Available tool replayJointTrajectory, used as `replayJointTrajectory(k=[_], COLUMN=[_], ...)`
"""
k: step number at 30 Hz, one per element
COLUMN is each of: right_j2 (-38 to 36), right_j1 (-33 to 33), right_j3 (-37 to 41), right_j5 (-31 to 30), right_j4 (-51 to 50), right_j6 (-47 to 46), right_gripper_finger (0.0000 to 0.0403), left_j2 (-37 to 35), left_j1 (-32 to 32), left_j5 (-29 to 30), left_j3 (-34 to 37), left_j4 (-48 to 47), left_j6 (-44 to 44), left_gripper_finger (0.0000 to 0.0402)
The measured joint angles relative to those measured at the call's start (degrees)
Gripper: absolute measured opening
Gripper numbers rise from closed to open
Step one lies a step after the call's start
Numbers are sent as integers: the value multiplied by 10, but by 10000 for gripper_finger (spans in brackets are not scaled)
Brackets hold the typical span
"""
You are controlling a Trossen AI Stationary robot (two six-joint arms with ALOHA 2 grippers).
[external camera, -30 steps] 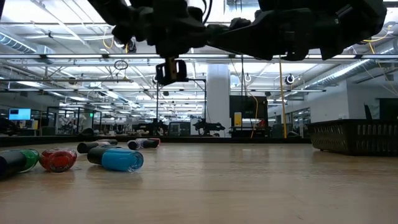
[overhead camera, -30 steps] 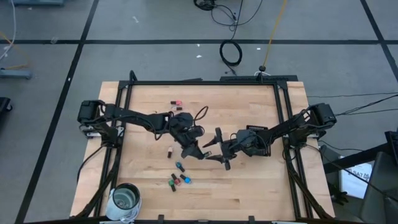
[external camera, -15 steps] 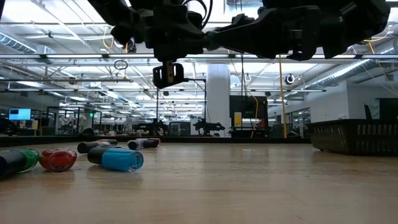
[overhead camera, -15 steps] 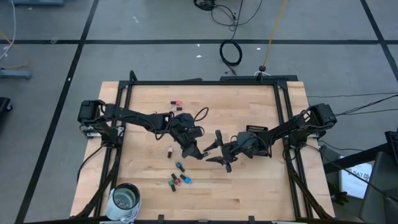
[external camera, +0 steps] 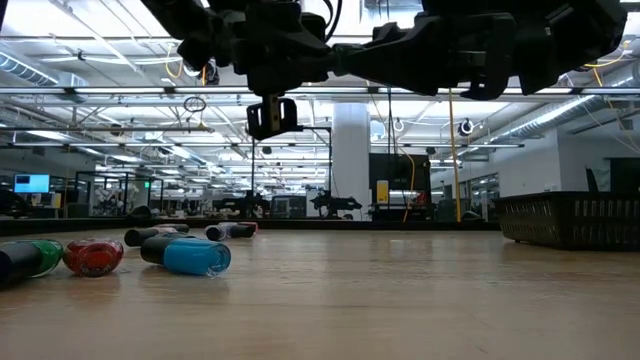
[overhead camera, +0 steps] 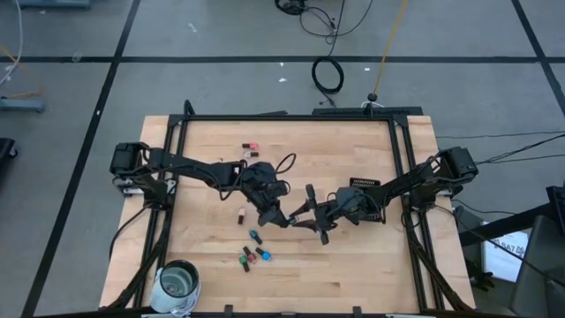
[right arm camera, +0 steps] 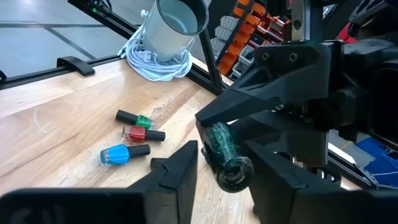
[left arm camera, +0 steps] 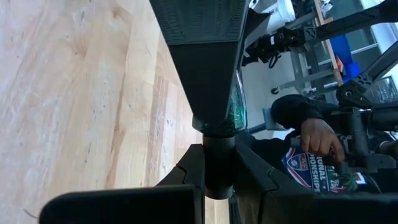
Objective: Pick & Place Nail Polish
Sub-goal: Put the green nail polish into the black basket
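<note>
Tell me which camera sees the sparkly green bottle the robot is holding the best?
The right wrist view: the green bottle shows whole there, pinched in the left gripper. The left wrist view shows only a glittery sliver. The high view hides it among the grippers, and the low view shows just a dark shape up high.

My wooden counter [overhead camera: 353,150] sits inside a black metal frame [overhead camera: 282,117]. A large round jar [overhead camera: 179,283] stands at its near left corner, on a coil of white cable [right arm camera: 155,62]. A dark slatted tray [external camera: 570,218] lies toward the right side. On the grey floor beyond, a black cable [overhead camera: 327,75] lies looped. A person's hand [left arm camera: 320,138] shows past the counter's edge.
</note>
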State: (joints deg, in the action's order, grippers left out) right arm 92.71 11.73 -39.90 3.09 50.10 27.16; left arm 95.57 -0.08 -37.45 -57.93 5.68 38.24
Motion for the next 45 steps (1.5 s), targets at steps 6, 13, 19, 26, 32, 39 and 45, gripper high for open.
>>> replayJointTrajectory(k=[6,13,19,26,32,39,45], right_j2=[0,-1,-15,-50,-113,-237,-371], right_j1=[0,-2,-1,-4,-18,-19,-19], right_j3=[0,0,1,0,0,60,150], right_j5=[4,42,56,60,-25,-172,-232], right_j4=[2,5,-9,-75,-247,-351,-345], right_j6=[8,6,-25,-67,-140,-227,-300], right_gripper_finger=[69,66,66,66,66,66,66], left_j2=[0,0,-2,-19,-44,-77,-138], left_j1=[0,-1,4,23,47,32,22], left_j5=[-3,-3,10,80,197,408,405], left_j3=[1,1,1,0,1,3,2], left_j4=[4,19,73,86,3,-87,-95], left_j6=[4,-14,-101,-210,-227,-308,-400], left_gripper_finger=[34,50,122,190,212,198,186])
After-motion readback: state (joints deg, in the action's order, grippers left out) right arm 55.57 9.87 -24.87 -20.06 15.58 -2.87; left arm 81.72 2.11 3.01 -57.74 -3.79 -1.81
